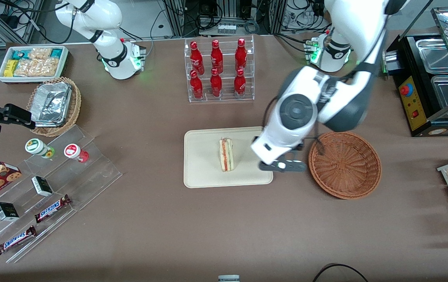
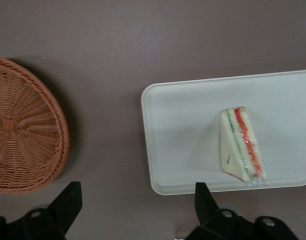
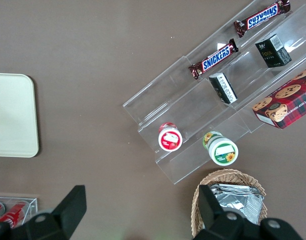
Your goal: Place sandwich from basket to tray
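- Your sandwich (image 1: 226, 154) stands on its edge on the tray (image 1: 202, 172).
- Your gripper (image 1: 282, 165) hovers between tray and empty basket (image 1: 344, 164), over the tray's edge.

Brown table (image 1: 224, 227): tray (image 1: 204, 172), basket (image 1: 344, 164).

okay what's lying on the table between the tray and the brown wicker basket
Nothing lies there: the left wrist view shows bare table between the tray and the empty basket. The open gripper hangs above that gap.
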